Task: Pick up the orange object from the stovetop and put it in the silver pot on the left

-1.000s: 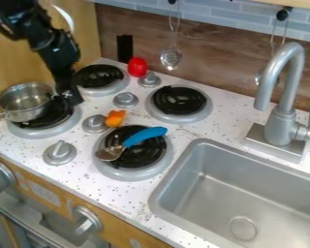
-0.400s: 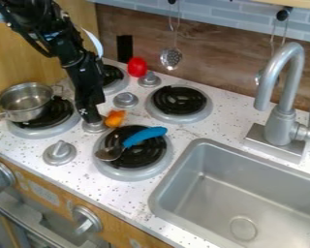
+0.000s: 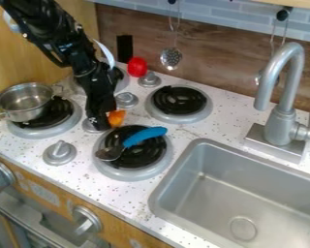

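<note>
From where I stand, the gripper (image 3: 104, 123) hangs right beside the orange toy (image 3: 117, 117), partly covering a knob (image 3: 90, 126). I can't tell whether it is released or clenched, nor whether it touches the toy. The toy lies on the counter (image 3: 80, 180), just behind the burner (image 3: 133, 173) that bears the spoon (image 3: 145, 135). For a clean grasp, I'd centre over the toy, descend straight, and close gently, keeping clear of the knob and the spoon's blue handle.

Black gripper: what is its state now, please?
Gripper: cannot be told whether open or closed, or holding anything; it appears right beside the orange object.
</note>
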`<state>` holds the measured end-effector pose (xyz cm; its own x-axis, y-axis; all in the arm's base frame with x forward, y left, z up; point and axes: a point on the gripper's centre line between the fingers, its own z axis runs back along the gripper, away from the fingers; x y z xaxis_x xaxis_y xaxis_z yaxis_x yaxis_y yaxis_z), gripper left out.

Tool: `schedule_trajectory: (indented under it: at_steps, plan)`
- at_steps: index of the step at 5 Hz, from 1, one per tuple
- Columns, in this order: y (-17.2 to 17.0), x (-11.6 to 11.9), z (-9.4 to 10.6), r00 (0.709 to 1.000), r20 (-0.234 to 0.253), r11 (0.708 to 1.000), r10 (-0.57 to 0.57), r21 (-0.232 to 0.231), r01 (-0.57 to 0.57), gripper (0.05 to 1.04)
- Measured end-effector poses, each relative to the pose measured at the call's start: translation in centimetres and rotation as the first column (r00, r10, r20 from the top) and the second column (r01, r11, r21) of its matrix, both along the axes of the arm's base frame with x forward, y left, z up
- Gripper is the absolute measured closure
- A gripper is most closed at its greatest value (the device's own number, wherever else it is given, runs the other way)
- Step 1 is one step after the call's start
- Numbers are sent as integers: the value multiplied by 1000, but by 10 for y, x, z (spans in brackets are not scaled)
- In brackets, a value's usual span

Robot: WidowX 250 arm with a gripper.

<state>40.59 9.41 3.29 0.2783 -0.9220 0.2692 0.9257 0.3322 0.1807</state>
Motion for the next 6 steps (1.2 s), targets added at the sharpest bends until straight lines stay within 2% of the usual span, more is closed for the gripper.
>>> schedule_trajectory:
  at_steps: [1,2,3,4,6]
  plan:
    - [-3,11,-2,999,25,999,-28,-20,29,81]
    - [-6,22,-4,998,43,998,-35,-57,38,138]
    - [-5,26,-7,997,73,999,-13,-48,16,346]
    - [-5,23,-11,997,82,999,3,-41,1,412]
    - [-5,16,-11,996,80,999,31,-39,-28,442]
